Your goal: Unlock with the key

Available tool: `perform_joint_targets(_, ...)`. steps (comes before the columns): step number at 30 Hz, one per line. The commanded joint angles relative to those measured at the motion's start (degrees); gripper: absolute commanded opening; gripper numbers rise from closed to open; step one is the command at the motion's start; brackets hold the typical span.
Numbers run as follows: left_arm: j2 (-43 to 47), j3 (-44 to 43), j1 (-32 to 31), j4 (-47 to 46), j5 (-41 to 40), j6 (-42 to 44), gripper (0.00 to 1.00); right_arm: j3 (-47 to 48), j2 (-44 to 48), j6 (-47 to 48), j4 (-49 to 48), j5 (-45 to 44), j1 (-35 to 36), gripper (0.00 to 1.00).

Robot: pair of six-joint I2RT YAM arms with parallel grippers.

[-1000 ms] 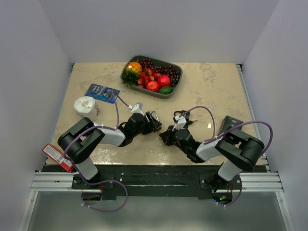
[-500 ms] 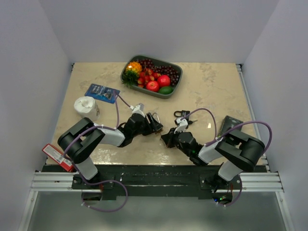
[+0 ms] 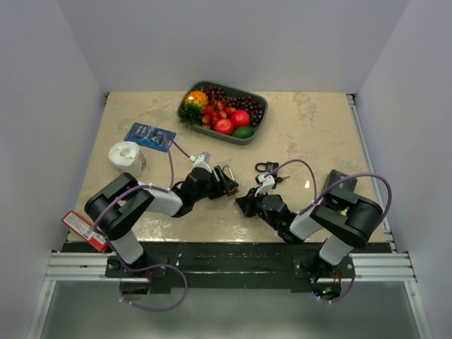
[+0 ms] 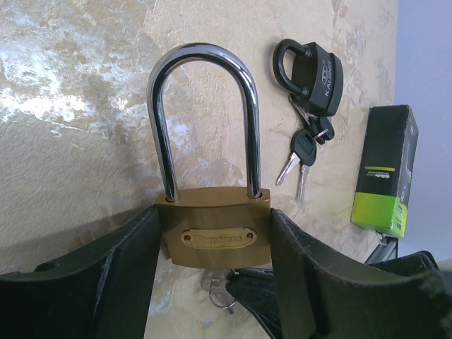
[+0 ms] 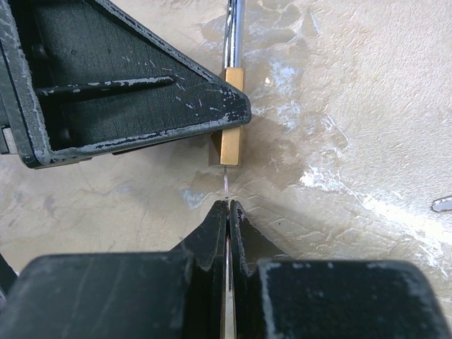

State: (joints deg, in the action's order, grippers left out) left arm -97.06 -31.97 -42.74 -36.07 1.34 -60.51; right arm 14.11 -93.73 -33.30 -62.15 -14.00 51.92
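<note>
A brass padlock (image 4: 215,229) with a tall steel shackle (image 4: 201,56) is held just above the table, and my left gripper (image 4: 215,234) is shut on its body from both sides. My right gripper (image 5: 227,208) is shut on the key (image 5: 225,185). The thin blade, seen edge-on, runs from the fingertips up to the bottom face of the padlock (image 5: 232,145). The key's ring (image 4: 219,289) shows just below the brass body. From above, the two grippers meet tip to tip at mid-table, the left gripper (image 3: 224,182) and the right gripper (image 3: 244,201).
A black padlock (image 4: 318,67) with a bunch of keys (image 4: 300,152) lies just beyond. A green-and-black box (image 3: 339,185) sits to the right. A fruit tray (image 3: 185,99) stands at the back, with a blue packet (image 3: 150,135) and a white roll (image 3: 127,157) at the left.
My right wrist has shifted a little towards the near edge, its fingertips staying at the padlock's bottom. The left arm and the padlock have not moved.
</note>
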Motion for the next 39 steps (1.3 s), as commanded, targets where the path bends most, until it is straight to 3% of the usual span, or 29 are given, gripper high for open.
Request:
perform_joint_targets(1,-0.41,2.08,-2.52,2.59,12.98,0.3,0.0,1.8,1.19,3.68,-8.51,-10.17,-1.56,0.0)
perform_joint_targets(39,-0.94,1.47,-6.21,1.71,13.16,-2.68,0.0,3.12,-0.22,9.65,-18.45,-12.45,0.02,0.0)
